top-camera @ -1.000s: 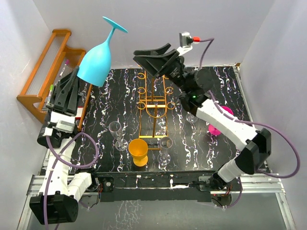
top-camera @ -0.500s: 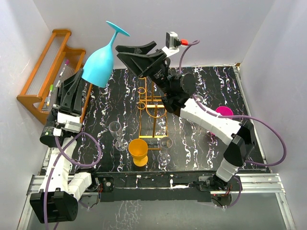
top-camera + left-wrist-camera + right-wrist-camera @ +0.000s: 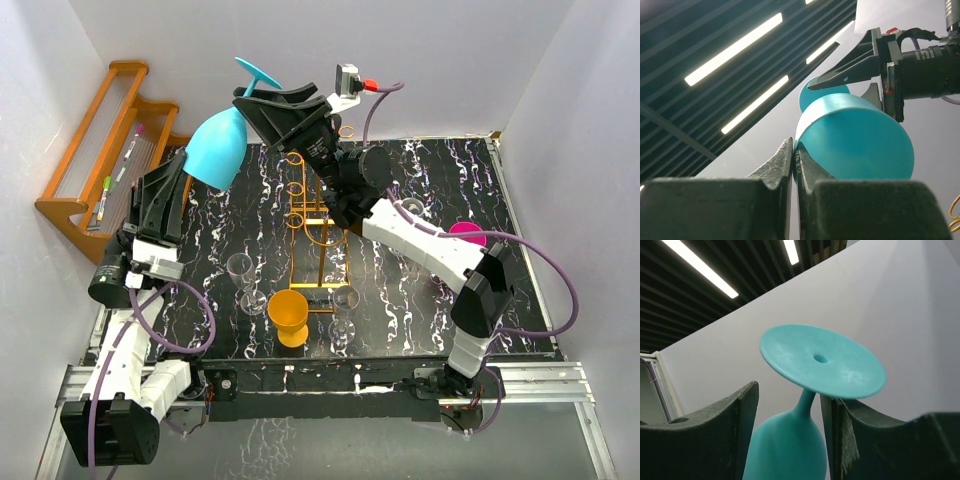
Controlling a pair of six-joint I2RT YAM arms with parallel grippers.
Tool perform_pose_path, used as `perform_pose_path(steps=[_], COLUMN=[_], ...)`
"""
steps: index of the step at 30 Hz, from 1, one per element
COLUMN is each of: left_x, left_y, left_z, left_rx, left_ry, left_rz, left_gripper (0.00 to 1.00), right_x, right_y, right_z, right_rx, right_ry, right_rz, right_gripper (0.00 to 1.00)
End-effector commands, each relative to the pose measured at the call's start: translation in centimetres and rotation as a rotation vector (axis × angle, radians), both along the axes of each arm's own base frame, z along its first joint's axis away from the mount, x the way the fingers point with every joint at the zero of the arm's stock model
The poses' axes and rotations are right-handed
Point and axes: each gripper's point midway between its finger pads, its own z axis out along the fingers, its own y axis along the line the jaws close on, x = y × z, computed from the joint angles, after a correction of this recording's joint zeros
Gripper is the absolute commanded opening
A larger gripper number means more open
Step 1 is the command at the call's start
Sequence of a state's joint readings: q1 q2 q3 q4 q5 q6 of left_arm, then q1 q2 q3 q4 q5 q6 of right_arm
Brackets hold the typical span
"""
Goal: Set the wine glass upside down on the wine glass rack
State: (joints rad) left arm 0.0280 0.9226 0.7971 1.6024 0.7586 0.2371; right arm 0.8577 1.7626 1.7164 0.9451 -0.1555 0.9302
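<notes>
A teal wine glass (image 3: pixel 218 148) is held upside down and tilted in the air, foot (image 3: pixel 258 75) uppermost. My left gripper (image 3: pixel 186 166) is shut on the bowl's rim, as the left wrist view (image 3: pixel 794 146) shows, with the teal bowl (image 3: pixel 855 140) just to the right. My right gripper (image 3: pixel 262 100) is open, one finger on each side of the thin stem (image 3: pixel 804 401) just under the foot (image 3: pixel 822 360); in the right wrist view (image 3: pixel 790 407) neither finger visibly touches it. The golden wire wine glass rack (image 3: pixel 318 215) stands on the table below, right of the glass.
A brown wooden stepped shelf (image 3: pixel 100 150) with pens stands at the far left. Clear glasses (image 3: pixel 240 270) (image 3: pixel 345 300) and an orange glass (image 3: pixel 289 315) stand by the rack's base. A pink glass (image 3: pixel 462 238) lies at the right, behind the right arm.
My right gripper has swung left and up until its open fingers straddle the glass stem. My left arm has carried the glass a little right and lower, still gripping the rim.
</notes>
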Motion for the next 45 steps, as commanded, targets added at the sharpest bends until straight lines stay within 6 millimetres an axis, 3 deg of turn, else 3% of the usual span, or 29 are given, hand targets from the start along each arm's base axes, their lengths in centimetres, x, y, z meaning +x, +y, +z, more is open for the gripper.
perform_pose_path(steps=[1,4,15,18,27,33,40,43,45], left_x=[-3.2,-3.1,-2.5,-2.5,-2.5,-2.4,-1.7,-1.2,-1.1], left_y=[-0.4,-0.4,-0.8,-1.2,-2.1,-2.8,-2.8,-3.1,-3.3], left_z=[0.9,0.8,0.9,0.8,0.1,-1.1,-0.6,-1.0,-1.5], left_rx=[0.025,0.030,0.040,0.043,0.067,0.105,0.105,0.133,0.164], left_ry=[-0.168,-0.184,-0.253,-0.274,-0.315,-0.337,-0.338,-0.330,-0.325], left_rz=[0.018,0.026,0.081,0.087,0.107,0.119,0.148,0.157,0.167], left_gripper=[0.00,0.00,0.00,0.00,0.00,0.00,0.00,0.01,0.12], right_x=[-0.8,-0.9,-0.9,-1.8,-1.5,-1.7,-1.3,-1.2,-1.3], right_y=[-0.5,-0.1,0.0,-1.4,-2.4,-1.9,-1.2,-1.4,-2.3], right_z=[1.7,1.4,0.0,1.3,1.7,1.6,1.1,2.0,3.3], right_rx=[0.038,0.025,0.018,0.043,0.069,0.056,0.010,-0.035,-0.072], right_ry=[-0.040,-0.040,-0.007,-0.021,-0.009,-0.026,-0.009,0.005,-0.024], right_rz=[-0.005,0.010,0.008,-0.001,-0.042,-0.030,-0.030,-0.066,-0.148], right_gripper=[0.51,0.44,0.49,0.47,0.31,0.09,0.08,0.08,0.08])
